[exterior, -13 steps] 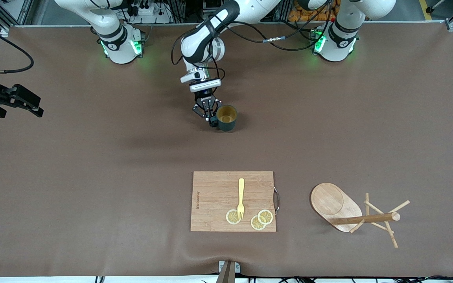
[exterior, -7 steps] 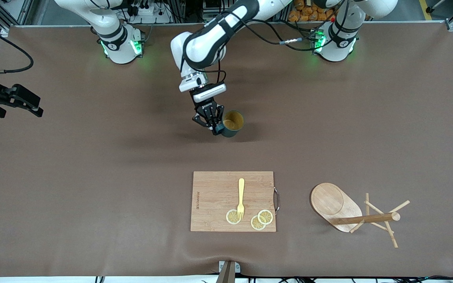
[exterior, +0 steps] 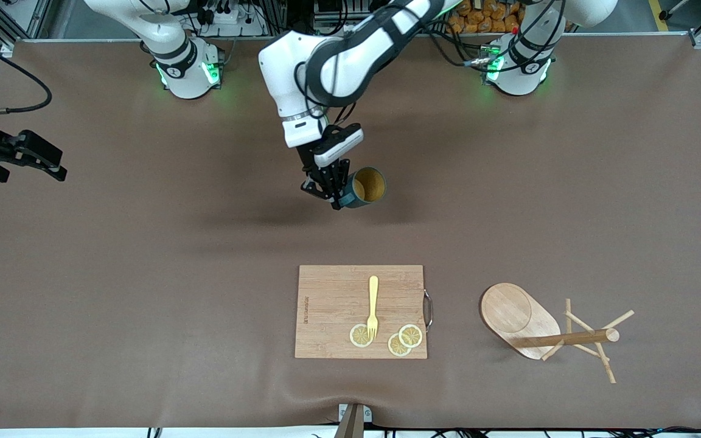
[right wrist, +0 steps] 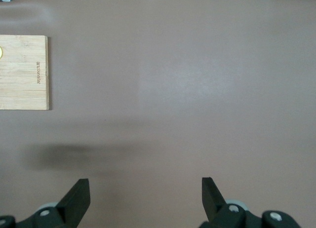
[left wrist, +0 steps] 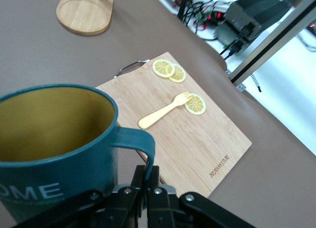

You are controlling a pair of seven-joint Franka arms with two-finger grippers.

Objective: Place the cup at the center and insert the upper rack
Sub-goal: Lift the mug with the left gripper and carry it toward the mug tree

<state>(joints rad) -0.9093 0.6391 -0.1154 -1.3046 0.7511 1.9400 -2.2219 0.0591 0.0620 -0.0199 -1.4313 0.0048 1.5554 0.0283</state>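
The dark teal cup, tan inside, hangs tilted above the brown table, roughly midway between the two arm bases. My left gripper is shut on its handle. In the left wrist view the cup fills the near corner, and the gripper pinches the handle's lower end. The upper rack, a light wooden mug tree, lies on its side toward the left arm's end, near the front edge; its oval base also shows. My right gripper waits open over the right arm's end of the table, with nothing between its fingers.
A wooden cutting board lies near the front edge, nearer to the front camera than the cup. It carries a yellow fork and three lemon slices. The board's metal handle faces the mug tree.
The left arm has raised the cup off the table and tipped it, so its mouth now faces more sideways. The right arm has not moved.
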